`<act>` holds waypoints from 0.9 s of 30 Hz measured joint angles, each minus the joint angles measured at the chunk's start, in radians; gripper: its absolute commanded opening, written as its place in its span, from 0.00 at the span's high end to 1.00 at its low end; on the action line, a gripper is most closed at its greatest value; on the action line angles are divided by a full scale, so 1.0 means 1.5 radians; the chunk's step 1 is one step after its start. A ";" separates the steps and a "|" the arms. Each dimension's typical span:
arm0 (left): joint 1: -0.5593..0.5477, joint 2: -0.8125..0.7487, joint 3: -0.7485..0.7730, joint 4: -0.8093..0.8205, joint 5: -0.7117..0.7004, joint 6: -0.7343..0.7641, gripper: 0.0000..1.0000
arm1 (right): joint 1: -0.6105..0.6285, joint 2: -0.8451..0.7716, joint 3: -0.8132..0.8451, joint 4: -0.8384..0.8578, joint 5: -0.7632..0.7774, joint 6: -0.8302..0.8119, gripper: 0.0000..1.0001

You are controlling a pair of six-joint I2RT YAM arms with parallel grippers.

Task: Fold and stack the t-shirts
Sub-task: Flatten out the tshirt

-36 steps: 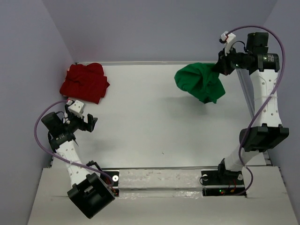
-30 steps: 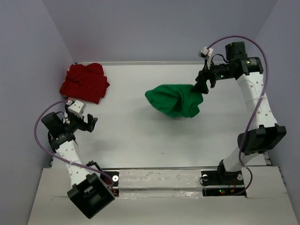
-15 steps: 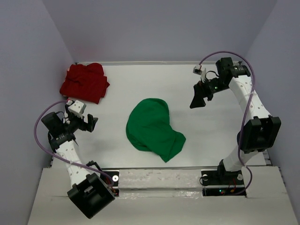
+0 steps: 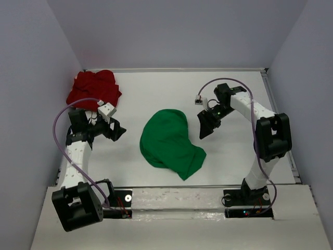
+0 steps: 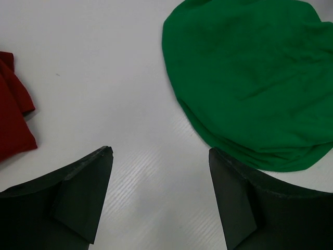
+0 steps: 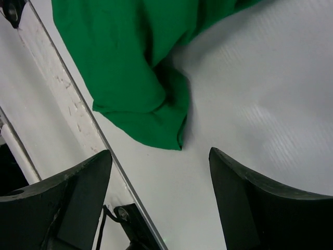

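right claw (image 4: 204,128) beside green t-shirt (image 4: 167,141)

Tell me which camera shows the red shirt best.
The top view: nearly the whole red shirt shows, crumpled. The left wrist view catches only one edge; the right wrist view shows none.
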 measured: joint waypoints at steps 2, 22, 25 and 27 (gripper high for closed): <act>-0.005 0.018 0.001 -0.005 -0.012 0.001 0.15 | 0.038 0.015 -0.003 0.010 0.003 0.006 0.20; -0.003 -0.036 -0.011 -0.003 -0.083 0.003 0.14 | 0.179 0.327 0.323 -0.013 0.032 0.028 0.92; 0.001 -0.036 -0.012 -0.003 -0.085 0.003 0.14 | 0.187 0.335 0.334 -0.024 0.037 0.022 1.00; 0.001 -0.036 -0.013 -0.003 -0.085 0.004 0.15 | 0.188 0.335 0.337 -0.031 0.041 0.024 1.00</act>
